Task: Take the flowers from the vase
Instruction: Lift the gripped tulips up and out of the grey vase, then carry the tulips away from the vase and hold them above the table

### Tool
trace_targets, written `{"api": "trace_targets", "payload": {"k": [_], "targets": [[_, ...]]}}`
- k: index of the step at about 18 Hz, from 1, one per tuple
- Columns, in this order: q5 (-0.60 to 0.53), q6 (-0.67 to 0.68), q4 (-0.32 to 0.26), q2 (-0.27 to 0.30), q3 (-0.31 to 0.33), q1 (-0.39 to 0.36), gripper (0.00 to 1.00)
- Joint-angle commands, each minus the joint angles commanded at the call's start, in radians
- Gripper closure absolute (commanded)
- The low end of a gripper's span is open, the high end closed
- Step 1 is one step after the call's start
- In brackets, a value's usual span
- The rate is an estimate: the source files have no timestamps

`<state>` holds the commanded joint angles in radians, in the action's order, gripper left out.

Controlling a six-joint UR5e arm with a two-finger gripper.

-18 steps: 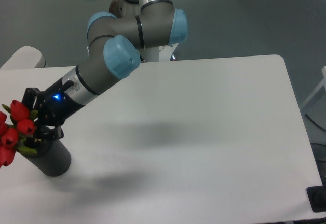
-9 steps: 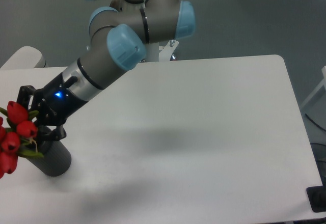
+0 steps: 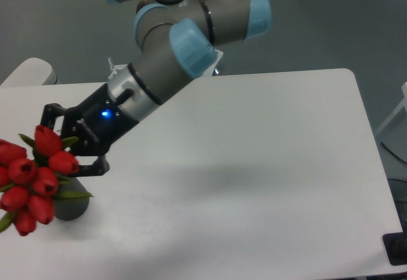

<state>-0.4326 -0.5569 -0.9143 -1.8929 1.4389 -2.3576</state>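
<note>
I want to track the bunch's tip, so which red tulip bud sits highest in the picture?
The bud right beside the pincer, at the top of the flowers; every other bud lies lower and mostly further left.

From my seat, the flowers [image 3: 35, 178] run off the left edge, so I can't count every bud. Their stems are hidden behind the blooms. The vase [image 3: 71, 207] shows only its lower right side. The gripper [image 3: 71, 146] fingertips vanish behind the buds.

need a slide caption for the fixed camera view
UR5e end effector grips a bunch of red flowers above the dark vase on the white table.
</note>
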Motion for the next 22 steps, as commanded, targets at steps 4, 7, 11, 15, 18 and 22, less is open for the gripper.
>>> {"api": "trace_targets", "payload": {"k": [4,7,11,15,18,22], "targets": [[0.006,0.003,0.0,0.0,-0.005,-0.037,0.96],[-0.006,-0.014,0.003,-0.005,-0.014,-0.061,0.95],[-0.067,-0.054,0.014,-0.032,-0.067,-0.095,0.95],[-0.303,-0.191,0.008,-0.04,-0.066,-0.124,0.96],[-0.371,-0.309,0.002,-0.04,-0.017,-0.152,0.96],[-0.539,-0.4,-0.011,-0.035,0.02,-0.155,0.96]]}}
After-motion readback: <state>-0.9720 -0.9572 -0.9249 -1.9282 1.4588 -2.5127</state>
